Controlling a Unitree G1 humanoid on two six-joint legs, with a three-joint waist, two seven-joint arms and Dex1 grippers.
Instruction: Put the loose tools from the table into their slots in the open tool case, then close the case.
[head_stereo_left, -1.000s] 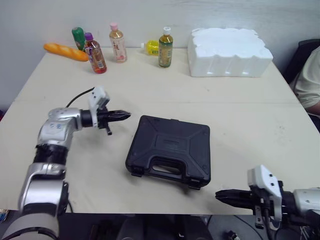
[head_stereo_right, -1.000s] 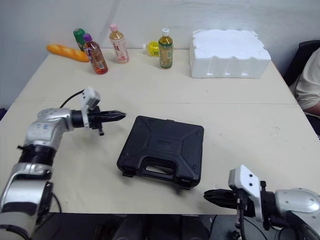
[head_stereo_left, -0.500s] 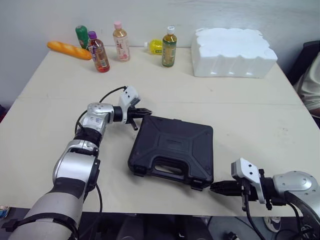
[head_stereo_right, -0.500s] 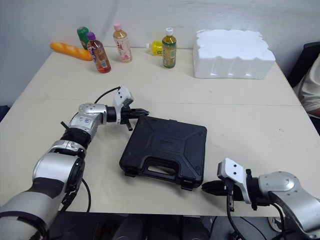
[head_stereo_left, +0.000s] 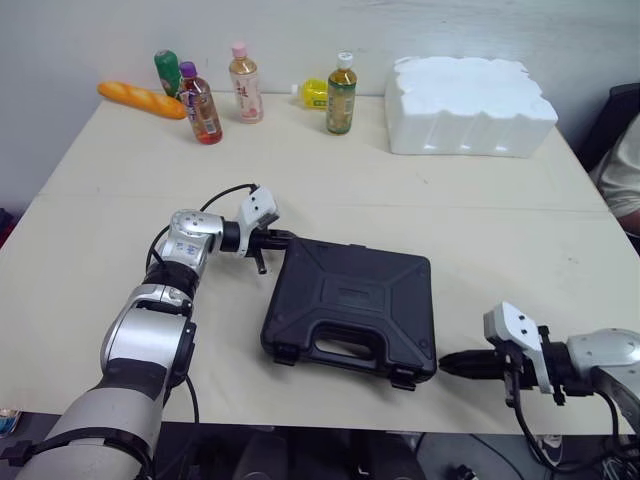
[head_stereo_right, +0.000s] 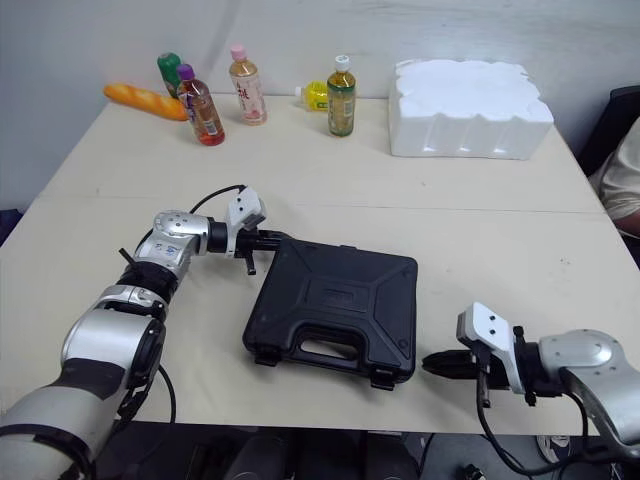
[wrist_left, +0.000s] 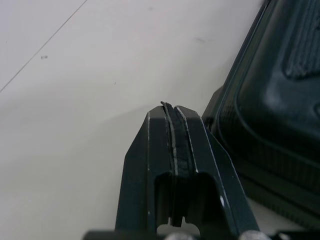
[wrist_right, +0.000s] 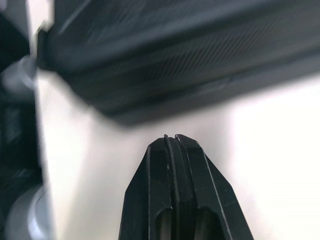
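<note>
Left gripper (head_stereo_left: 287, 237) lowered beside tool case (head_stereo_left: 350, 305), right gripper (head_stereo_left: 446, 363) at its opposite corner, both jaws clenched empty.

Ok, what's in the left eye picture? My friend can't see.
A closed black tool case lies on a pale table. The shut left gripper sits at its far corner; the shut right gripper points at its near corner.
</note>
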